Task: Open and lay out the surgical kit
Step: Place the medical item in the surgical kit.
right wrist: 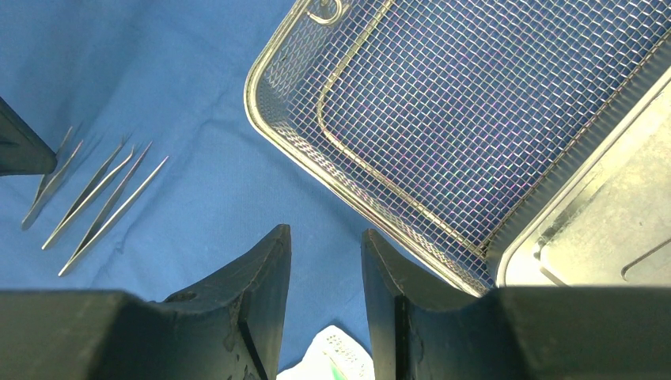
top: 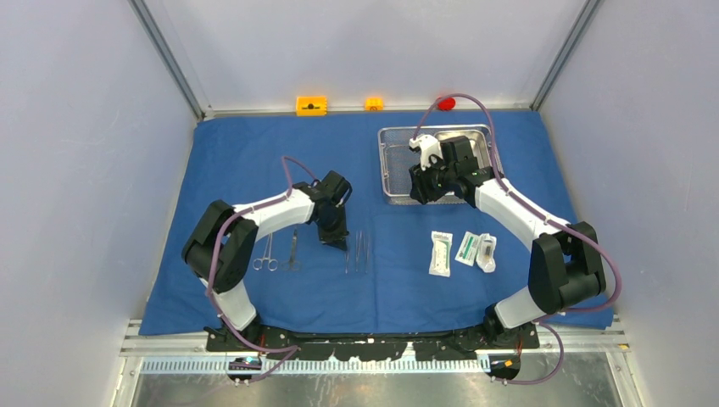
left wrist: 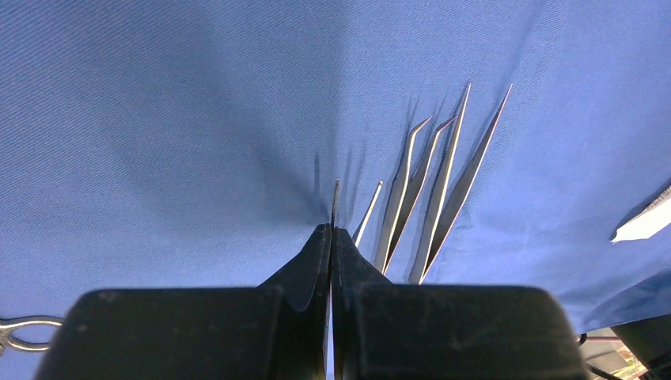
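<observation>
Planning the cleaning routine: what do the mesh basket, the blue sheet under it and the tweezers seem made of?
The mesh basket looks like bare metal wire, probably stainless steel: woven grid, shiny rim. The blue sheet looks like matte woven fabric: fine weave, soft creases. The tweezers look like polished metal, likely steel: bright glints along the arms.

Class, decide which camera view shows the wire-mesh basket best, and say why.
The right wrist view: the wire-mesh basket is close up, mesh and rim sharp. The top external view shows it small, partly under the right arm. The left wrist view misses it.
</observation>
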Controlling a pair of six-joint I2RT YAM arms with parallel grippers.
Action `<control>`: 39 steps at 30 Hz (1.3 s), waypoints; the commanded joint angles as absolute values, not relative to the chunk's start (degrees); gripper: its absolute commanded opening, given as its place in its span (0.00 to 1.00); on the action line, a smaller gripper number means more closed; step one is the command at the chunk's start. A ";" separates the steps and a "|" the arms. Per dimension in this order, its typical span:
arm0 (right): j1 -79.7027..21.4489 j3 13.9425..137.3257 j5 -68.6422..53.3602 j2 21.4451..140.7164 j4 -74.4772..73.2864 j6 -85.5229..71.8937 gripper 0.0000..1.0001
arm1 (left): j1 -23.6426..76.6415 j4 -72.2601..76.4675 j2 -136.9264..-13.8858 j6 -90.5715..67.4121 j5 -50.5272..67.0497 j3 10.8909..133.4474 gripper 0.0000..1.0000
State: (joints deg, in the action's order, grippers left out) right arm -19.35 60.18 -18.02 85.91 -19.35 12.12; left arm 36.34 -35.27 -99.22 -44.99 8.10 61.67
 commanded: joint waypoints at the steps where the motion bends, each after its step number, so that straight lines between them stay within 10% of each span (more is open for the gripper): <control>1: -19.13 60.25 -17.67 86.11 -18.46 13.00 0.43 | 36.05 -33.82 -99.54 -45.65 8.92 61.70 0.00; 24: -19.07 60.29 -17.67 86.22 -18.56 13.00 0.43 | 34.98 -32.90 -99.51 -47.37 10.46 61.29 0.00; 39: -18.89 60.79 -17.36 86.13 -18.46 12.13 0.43 | 34.70 -33.12 -97.86 -46.99 10.17 60.94 0.17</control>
State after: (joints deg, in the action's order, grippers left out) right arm -19.27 60.16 -17.98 85.91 -19.35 12.12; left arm 35.11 -33.65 -100.18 -47.37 9.72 60.90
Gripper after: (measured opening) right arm 0.432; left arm 0.156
